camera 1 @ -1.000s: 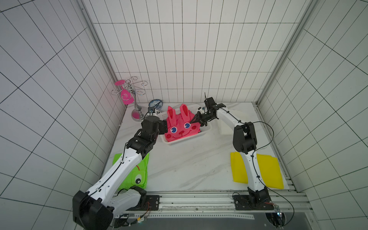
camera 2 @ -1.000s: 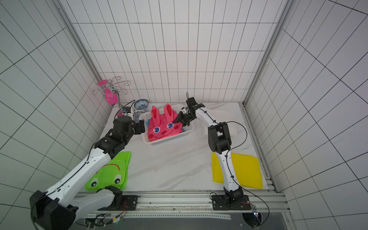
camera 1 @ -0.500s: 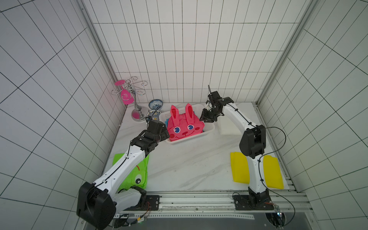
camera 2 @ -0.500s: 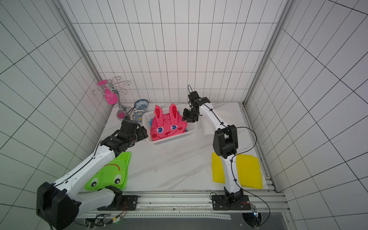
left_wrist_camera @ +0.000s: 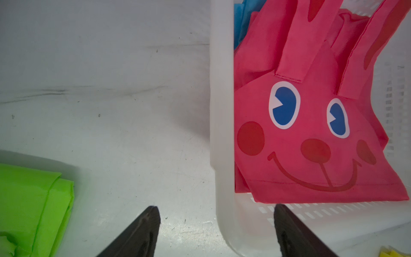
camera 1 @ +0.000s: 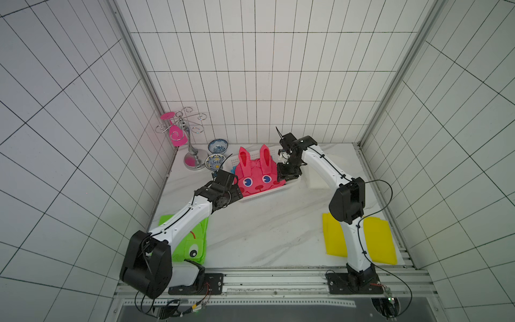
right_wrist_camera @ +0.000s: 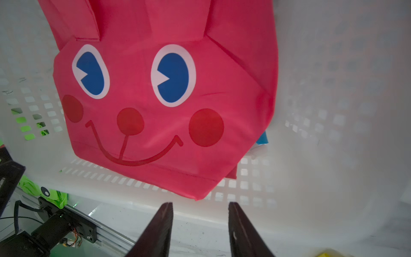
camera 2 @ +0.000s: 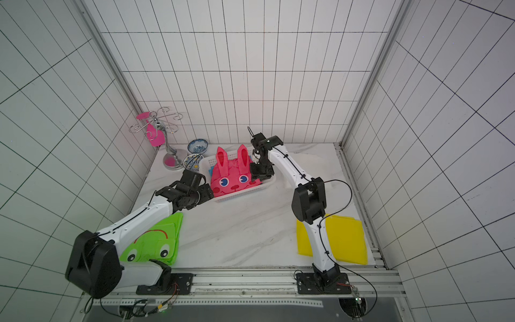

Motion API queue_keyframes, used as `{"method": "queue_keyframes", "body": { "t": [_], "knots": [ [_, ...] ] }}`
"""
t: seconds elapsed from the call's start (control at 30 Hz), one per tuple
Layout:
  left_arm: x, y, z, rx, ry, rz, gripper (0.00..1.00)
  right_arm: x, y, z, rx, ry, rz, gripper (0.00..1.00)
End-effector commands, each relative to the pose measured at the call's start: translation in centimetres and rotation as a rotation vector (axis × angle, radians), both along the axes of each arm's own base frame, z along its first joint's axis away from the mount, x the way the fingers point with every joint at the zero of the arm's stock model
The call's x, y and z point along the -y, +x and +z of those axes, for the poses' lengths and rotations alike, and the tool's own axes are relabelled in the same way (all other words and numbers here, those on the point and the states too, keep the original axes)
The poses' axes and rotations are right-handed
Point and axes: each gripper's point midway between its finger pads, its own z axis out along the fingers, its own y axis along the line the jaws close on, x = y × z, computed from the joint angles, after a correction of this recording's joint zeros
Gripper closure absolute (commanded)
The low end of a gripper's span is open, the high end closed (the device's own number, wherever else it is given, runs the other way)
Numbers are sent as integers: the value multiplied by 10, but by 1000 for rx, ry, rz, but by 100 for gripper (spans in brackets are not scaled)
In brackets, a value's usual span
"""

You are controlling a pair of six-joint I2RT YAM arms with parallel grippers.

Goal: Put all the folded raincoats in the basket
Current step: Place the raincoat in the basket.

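- A green frog-faced raincoat (camera 2: 156, 245) lies folded at the near left corner of the tabletop (camera 1: 264, 223), close along the left wall. A yellow folded sheet (camera 2: 345, 239) fills the near right corner.
- Between them, open marble runs to the basket (camera 1: 267, 195), giving wide room mid-tabletop.
- The left end effector (left_wrist_camera: 215, 207) is released and spread wide. In the left wrist view, one finger (left_wrist_camera: 144, 229) is over marble, the other over the basket's wall, with the corner rim between; contact cannot be told.
- The right end effector (right_wrist_camera: 200, 203) hangs at the basket's right end, partly spread, gripping nothing.
- The pink rabbit raincoat (camera 1: 257, 178) lies inside the basket, ears toward the far wall, over something blue (left_wrist_camera: 241, 20).
- Two patterned bowls (camera 1: 218, 145) and a metal stand (camera 1: 192, 150) crowd the far left corner, beside the basket.
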Motion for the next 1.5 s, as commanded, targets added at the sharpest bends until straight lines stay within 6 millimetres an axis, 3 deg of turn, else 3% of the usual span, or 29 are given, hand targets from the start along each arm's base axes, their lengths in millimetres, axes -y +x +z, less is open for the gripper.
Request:
{"method": "queue_keyframes", "body": {
  "t": [0.0, 0.13, 0.33, 0.53, 0.8, 1.0, 1.1, 1.2, 1.33, 1.47],
  "knots": [
    [-2, 5, -1, -21, 29, 11, 18, 5, -16, -5, -48, -73, 80, 62],
    [3, 8, -6, -60, 35, -13, 20, -4, -20, -18, -87, -70, 111, 70],
    [-7, 12, -10, -89, 97, 5, 21, -14, -24, -39, -109, -99, 182, 76],
    [-14, 9, -15, -137, 107, -2, 23, -6, -17, -61, -85, -207, 208, 79],
    [-27, 8, -28, -186, 180, -13, 26, 18, 10, -83, 35, -389, 181, 84],
    [-36, 7, -31, -197, 241, -25, 27, 29, 24, -87, 128, -448, 158, 85],
    [-42, 8, -26, -187, 270, -23, 27, 22, 22, -75, 137, -393, 140, 81],
    [-42, 11, -14, -152, 250, -23, 26, 3, 11, -50, 127, -238, 118, 73],
    [-34, 17, 14, -68, 183, -30, 24, -8, 2, 5, 182, -72, 53, 63],
    [-26, 21, 49, 22, 117, -45, 22, 8, -7, 64, 300, 1, -46, 56]
  ]
}}
